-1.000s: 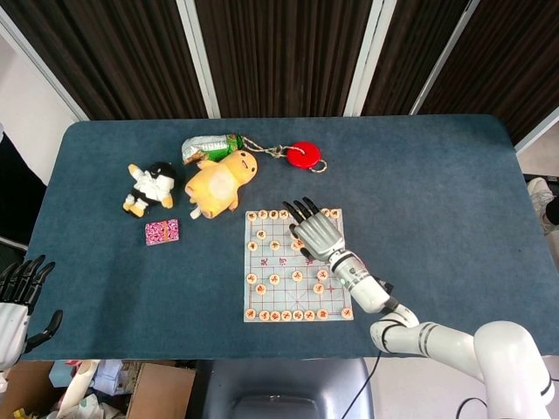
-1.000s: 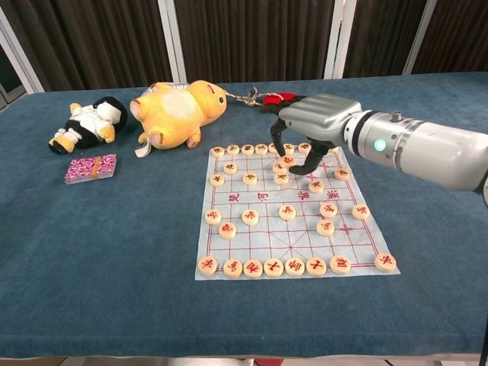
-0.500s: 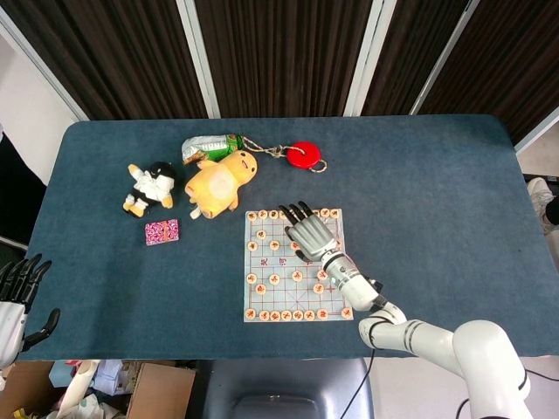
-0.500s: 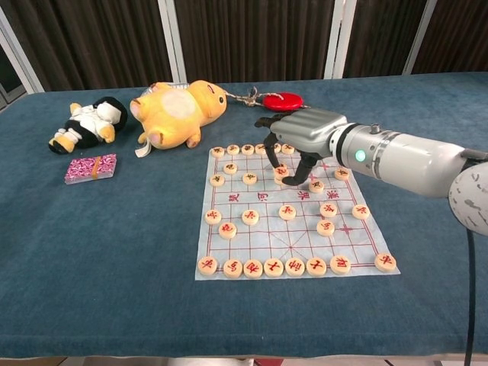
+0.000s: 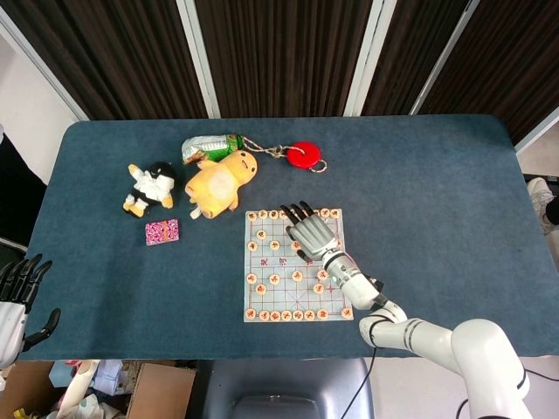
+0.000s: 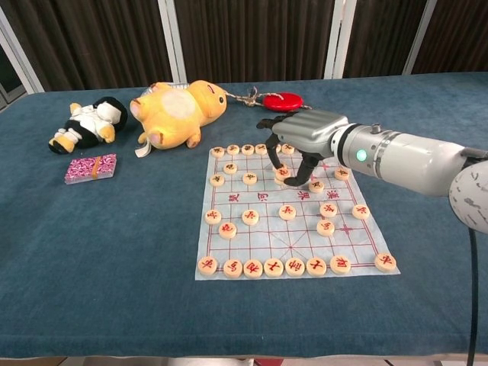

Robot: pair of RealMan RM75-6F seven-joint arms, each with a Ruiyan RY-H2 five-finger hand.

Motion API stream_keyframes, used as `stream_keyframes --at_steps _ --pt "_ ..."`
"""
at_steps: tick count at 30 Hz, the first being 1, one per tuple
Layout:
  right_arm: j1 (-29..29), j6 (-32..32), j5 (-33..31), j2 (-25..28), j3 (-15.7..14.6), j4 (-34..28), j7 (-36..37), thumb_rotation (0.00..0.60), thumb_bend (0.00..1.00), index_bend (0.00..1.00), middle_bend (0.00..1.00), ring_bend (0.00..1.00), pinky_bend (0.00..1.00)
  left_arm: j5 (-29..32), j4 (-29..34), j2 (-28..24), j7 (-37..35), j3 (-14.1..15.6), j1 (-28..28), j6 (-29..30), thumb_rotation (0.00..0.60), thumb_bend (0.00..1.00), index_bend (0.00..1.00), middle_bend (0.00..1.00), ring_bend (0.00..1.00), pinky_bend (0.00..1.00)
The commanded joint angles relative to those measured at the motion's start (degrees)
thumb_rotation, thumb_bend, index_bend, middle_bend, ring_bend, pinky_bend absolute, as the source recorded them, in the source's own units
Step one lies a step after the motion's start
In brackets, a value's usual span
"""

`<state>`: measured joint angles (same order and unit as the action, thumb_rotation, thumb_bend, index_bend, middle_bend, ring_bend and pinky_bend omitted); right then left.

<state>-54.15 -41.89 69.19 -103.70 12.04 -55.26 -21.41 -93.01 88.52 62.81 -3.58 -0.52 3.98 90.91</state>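
Xiangqi pieces sit scattered over a paper chess board (image 6: 252, 244) laid on the blue worktop (image 6: 114, 252). Right robot hand (image 6: 299, 137) hovers low over the far part of the board, fingers curled downward with fingertips (image 6: 293, 181) just beside a round chess piece (image 6: 282, 173); whether it actually pinches that piece I cannot tell. Left robot hand (image 5: 16, 297) hangs off the near-left worktop edge, fingers apart and holding nothing. Beyond the board lie a yellow plush toy (image 6: 177, 113), a small black-and-white doll (image 6: 88, 122), a pink patterned packet (image 6: 91, 168), a green snack bag (image 5: 208, 147) and a red disc on a cord (image 6: 280, 101).
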Motion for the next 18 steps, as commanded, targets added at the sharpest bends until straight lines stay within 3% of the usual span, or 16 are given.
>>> stream_keyframes --at_steps 1,10,18 --pt "-0.2 0.0 0.1 -0.1 -0.1 0.1 0.3 0.600 0.44 0.61 0.10 0.00 0.00 0.1 0.0 0.0 0.1 -0.1 0.0 0.0 0.600 0.38 0.00 0.00 0.00 0.03" --pt "-0.3 0.3 -0.7 0.0 -0.5 0.5 -0.4 0.600 0.44 0.55 0.10 0.00 0.00 1.0 0.4 -0.1 -0.1 -0.3 -0.1 -0.2 0.600 0.38 0.00 0.00 0.00 0.03" --pt "0.6 -1.7 0.1 2.2 -0.9 -2.9 0.2 0.600 0.44 0.41 0.10 0.00 0.00 0.9 0.5 -0.2 0.1 -0.3 -0.1 -0.3 0.600 0.38 0.00 0.00 0.00 0.03"
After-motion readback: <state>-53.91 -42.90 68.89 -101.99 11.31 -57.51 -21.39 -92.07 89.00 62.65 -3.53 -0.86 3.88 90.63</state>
